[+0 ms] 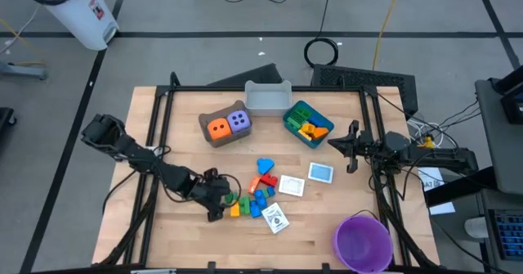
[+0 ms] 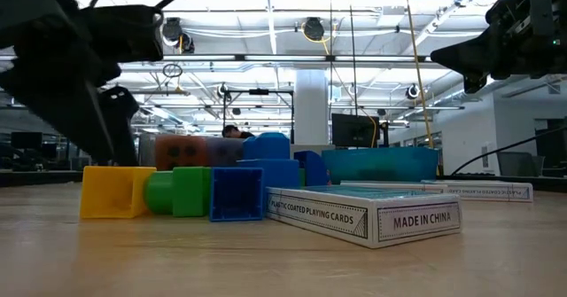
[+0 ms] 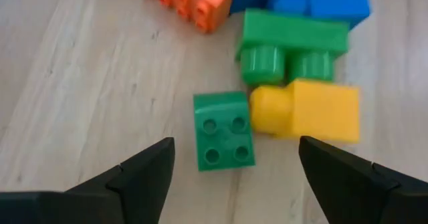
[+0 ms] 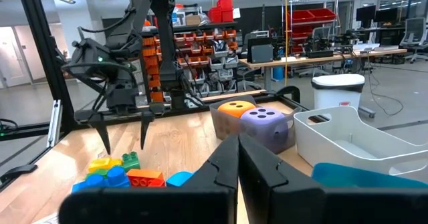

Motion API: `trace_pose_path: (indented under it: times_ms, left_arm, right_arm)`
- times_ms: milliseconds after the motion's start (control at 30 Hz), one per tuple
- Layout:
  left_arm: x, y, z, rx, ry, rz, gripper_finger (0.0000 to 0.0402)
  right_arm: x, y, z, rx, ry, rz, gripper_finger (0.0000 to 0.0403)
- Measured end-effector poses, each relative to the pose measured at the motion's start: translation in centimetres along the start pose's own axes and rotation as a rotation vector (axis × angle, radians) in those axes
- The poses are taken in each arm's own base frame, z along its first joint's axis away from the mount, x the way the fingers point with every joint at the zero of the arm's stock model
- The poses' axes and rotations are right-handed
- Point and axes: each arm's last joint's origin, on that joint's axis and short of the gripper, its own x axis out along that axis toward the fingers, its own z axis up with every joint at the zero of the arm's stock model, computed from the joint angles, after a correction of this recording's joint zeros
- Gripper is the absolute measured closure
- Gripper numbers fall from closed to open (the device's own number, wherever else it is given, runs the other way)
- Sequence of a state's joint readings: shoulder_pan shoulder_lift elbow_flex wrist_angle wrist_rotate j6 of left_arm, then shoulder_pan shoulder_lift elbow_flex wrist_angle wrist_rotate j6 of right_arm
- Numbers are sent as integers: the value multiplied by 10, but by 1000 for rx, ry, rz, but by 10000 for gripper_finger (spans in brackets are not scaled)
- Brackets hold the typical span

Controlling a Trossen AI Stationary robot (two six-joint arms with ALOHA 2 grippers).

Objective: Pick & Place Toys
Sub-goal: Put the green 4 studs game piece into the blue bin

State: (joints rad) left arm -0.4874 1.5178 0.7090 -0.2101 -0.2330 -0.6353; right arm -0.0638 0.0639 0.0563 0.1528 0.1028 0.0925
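— Closest to the low camera lies a boxed deck of playing cards (image 2: 368, 215) flat on the table (image 1: 327, 233), with a blue brick (image 2: 236, 193), a green brick (image 2: 182, 191) and a yellow brick (image 2: 115, 192) lined up just beside it.

— And the left end effector (image 1: 219, 201)?

— It hangs over the near-left edge of the brick pile (image 1: 249, 197), fingers spread wide and gripping nothing. Between its fingers (image 3: 140, 177), the wrist camera shows a small green brick (image 3: 224, 131) studs-up on the wood, touching a yellow one (image 3: 307, 109).

— Where are the dice?

— The orange die (image 1: 217, 128) and the purple die (image 1: 239, 121) sit side by side in the brown bin (image 1: 214, 140), toward the far side of the table. Next to it stands the grey bin (image 1: 267, 97), then the blue bin (image 1: 304, 124) with orange and yellow pieces inside.

— The right end effector (image 1: 353, 147)?

— Raised near the right edge of the table, fingers pressed together, holding nothing. A white card (image 1: 320, 172) lies near it, another white card (image 1: 292, 186) beside the pile, and a purple bowl (image 1: 362, 241) sits at the near right corner.
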Motion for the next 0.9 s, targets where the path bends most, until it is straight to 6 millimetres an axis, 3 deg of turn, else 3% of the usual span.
trace_pose_path:
  times_ms: [333, 900]
  left_arm:
    - [26, -2, -15, 80, 73, 77, 107]
    - [29, -5, -12, 104, -7, 94, 165]
  right_arm:
    - [0, 0, 0, 0, 0, 0, 399]
    - [0, 0, 0, 0, 0, 0, 399]
